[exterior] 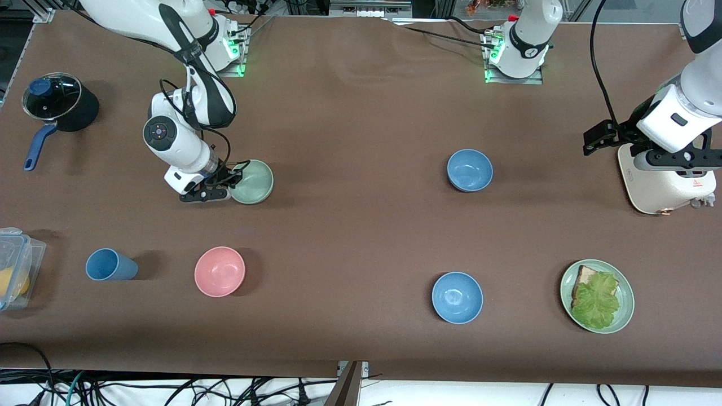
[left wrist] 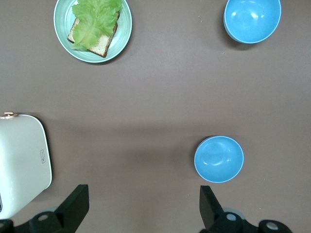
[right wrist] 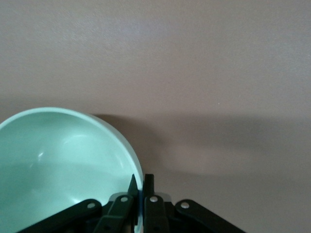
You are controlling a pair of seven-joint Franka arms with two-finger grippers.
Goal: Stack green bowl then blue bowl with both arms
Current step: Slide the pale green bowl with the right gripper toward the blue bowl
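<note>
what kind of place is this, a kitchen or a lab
Most likely a robotics lab staged as a kitchen: two bolted-down arms, the right gripper pinching the green bowl, a brown-covered table with loose cables along its edge, and props like a toaster and lidded pot.

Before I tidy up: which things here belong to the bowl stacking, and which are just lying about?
In the job:
green bowl, its rim pinched by the right gripper
blue bowl
left gripper, open, waiting over the toaster

Lying about:
brighter blue bowl
pink bowl
blue cup
lettuce plate
pot
</note>
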